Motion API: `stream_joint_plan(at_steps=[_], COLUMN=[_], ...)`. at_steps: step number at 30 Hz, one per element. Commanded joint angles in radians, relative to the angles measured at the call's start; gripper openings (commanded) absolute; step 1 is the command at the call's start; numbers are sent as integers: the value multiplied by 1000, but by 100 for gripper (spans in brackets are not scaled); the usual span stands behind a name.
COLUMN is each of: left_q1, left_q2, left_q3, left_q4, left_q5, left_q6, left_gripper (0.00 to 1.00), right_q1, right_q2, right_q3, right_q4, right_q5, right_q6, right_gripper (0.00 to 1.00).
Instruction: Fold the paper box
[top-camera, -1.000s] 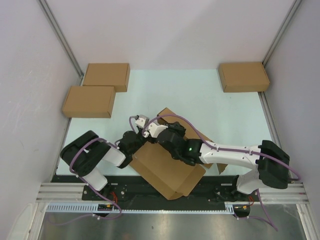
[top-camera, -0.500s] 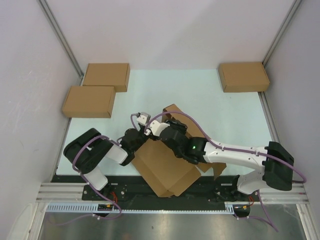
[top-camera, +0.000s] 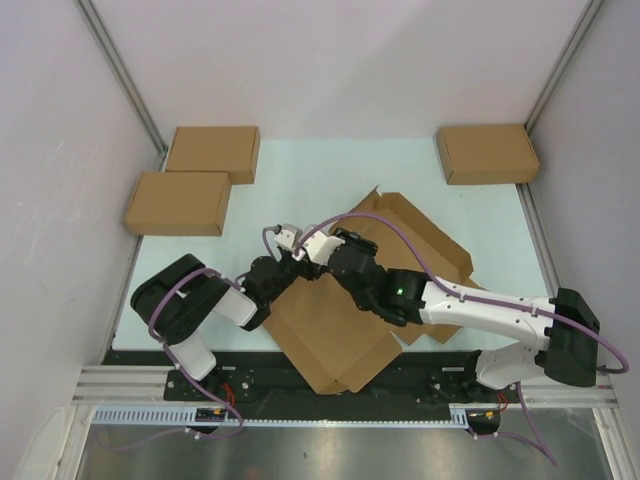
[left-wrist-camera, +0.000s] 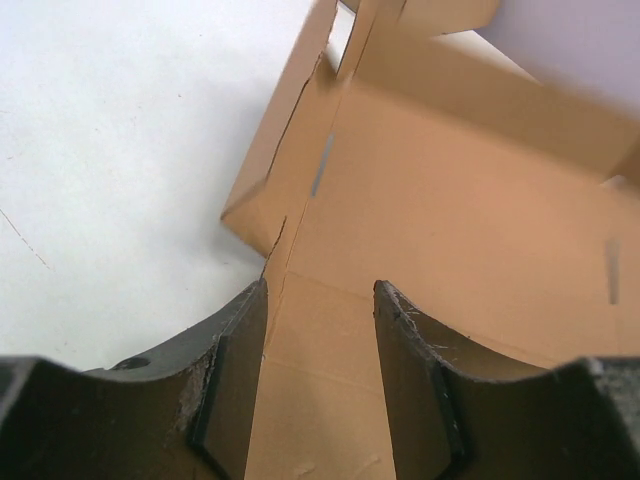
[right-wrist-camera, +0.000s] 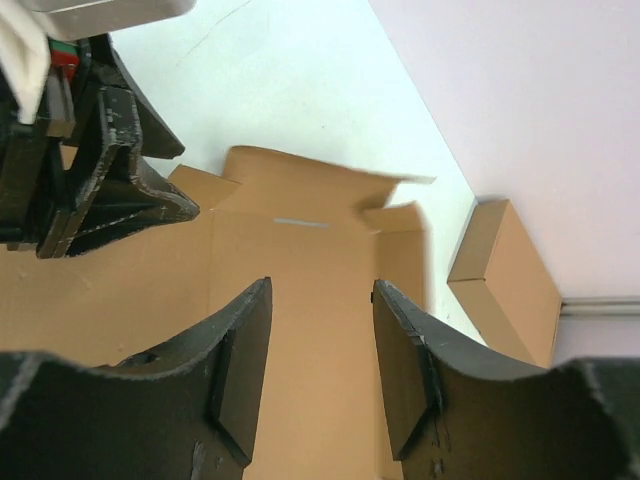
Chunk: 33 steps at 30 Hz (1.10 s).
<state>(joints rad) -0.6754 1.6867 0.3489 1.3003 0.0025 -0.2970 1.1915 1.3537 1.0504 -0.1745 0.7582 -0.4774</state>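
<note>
Far-centre of table free btw. far-left box & far-right box. Left-edge box blocks left side. Near-centre taken by paper box.

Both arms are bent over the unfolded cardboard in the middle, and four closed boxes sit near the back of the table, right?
Not four: the top view shows three closed boxes, that one and another back left, one back right. The rest is right, unfolded cardboard included.
</note>
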Motion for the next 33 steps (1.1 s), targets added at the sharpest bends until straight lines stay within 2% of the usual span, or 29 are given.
stream_joint_plan(at_steps=[1, 3, 7, 10, 14, 16, 17, 20, 23, 24, 25, 27, 33], left_q1=[7, 5, 7, 11, 13, 11, 11, 2, -18, -18, -18, -20, -23], left_q2=[1, -5, -51, -114, -221, -287, -310, -436, -582, -611, -651, -683, -802], left_q3=[15, 12, -10, -27, -54, -71, -79, -96, -45, 2, 19, 38, 31], left_q4=[425, 425, 425, 425, 396, 337, 309, 121, -254, -468, -552, -678, -739], left_q5=[-10, -15, -29, -59, -137, -197, -228, -334, -429, -443, -456, -476, -480], left_q6=[1, 1, 12, 15, -8, -33, -45, -112, -178, -192, -209, -206, -211], left_gripper=[52, 52, 52, 54, 56, 56, 57, 56, 56, 58, 58, 59, 61], right_q1=[-33, -59, -191, -347, -646, -752, -859, -981, -1063, -1084, -1095, -1109, -1138], right_q2=[-30, -53, -82, -80, -28, 10, 22, 87, 183, 212, 244, 301, 389], right_q3=[36, 36, 34, 42, 48, 49, 49, 51, 91, 111, 144, 161, 168], right_q4=[41, 58, 96, 83, 73, 70, 70, 105, 124, 84, 73, 56, 55], right_q5=[29, 26, 21, -34, -222, -359, -490, -737, -862, -882, -916, -967, -1007], right_q6=[25, 34, 100, 215, 368, 465, 497, 572, 553, 537, 524, 500, 451], right_gripper=[50, 50, 52, 53, 54, 55, 55, 55, 55, 55, 55, 55, 56])
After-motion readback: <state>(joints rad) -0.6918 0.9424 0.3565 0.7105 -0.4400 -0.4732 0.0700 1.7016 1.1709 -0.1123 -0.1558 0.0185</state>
